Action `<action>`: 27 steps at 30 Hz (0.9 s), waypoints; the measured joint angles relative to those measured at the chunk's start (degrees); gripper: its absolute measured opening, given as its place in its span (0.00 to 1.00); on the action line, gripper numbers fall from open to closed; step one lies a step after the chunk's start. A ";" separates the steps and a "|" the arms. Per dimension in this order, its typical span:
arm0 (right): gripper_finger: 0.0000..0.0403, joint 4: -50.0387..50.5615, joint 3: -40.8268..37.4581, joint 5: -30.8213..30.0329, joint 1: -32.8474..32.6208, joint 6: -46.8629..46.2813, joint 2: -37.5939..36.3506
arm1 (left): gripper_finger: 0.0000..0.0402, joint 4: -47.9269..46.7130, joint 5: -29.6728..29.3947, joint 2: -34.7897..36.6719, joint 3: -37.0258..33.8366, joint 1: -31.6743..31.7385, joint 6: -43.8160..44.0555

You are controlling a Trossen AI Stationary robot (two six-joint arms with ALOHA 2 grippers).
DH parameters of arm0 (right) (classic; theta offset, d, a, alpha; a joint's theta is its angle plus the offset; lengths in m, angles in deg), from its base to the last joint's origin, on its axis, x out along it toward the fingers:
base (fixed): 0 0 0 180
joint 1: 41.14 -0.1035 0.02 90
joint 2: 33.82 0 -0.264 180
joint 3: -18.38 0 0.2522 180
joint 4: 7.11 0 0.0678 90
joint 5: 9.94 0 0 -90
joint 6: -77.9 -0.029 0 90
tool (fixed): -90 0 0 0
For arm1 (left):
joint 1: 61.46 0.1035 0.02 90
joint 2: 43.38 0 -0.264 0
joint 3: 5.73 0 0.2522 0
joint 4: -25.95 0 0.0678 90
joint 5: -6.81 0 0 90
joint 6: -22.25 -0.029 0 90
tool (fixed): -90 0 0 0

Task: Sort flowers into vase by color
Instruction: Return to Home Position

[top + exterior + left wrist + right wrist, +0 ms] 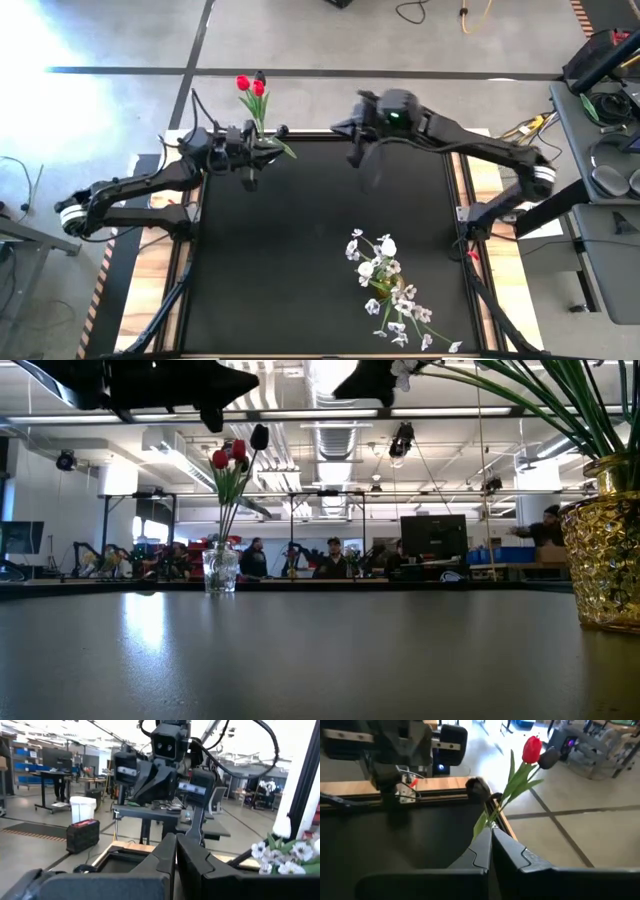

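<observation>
A small clear glass vase [220, 568] stands at the table's far left and holds red tulips [250, 85] and one dark tulip [259, 436], their green stems stuck into its mouth. A gold vase [605, 560] at the near right holds white flowers [385, 270]. My left gripper [176, 840] hovers shut and empty above the table beside the glass vase, pointing toward the table's right. My right gripper [490, 834], also shut and empty, hangs in the air at the far middle and faces the tulips [532, 749] from the right. Its fingers hide the glass vase in the right wrist view.
Black table mat [320, 230] with open room between the two vases. Wooden table borders [480, 190] run along both sides. Beyond the far edge there are desks, monitors and people [335, 555] in the room.
</observation>
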 joint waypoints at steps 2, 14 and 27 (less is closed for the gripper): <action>0.02 -2.20 -6.23 1.37 0.93 0.01 -5.15 | 0.00 -0.09 0.02 -0.59 0.00 -0.55 -1.01; 0.02 -10.66 -34.57 5.46 3.71 -6.96 -28.25 | 0.00 0.31 -7.40 -0.97 -6.23 -5.33 -4.68; 0.02 -19.38 -60.17 2.47 3.20 -9.13 -47.56 | 0.00 2.13 -13.07 7.02 -16.36 -11.78 -7.62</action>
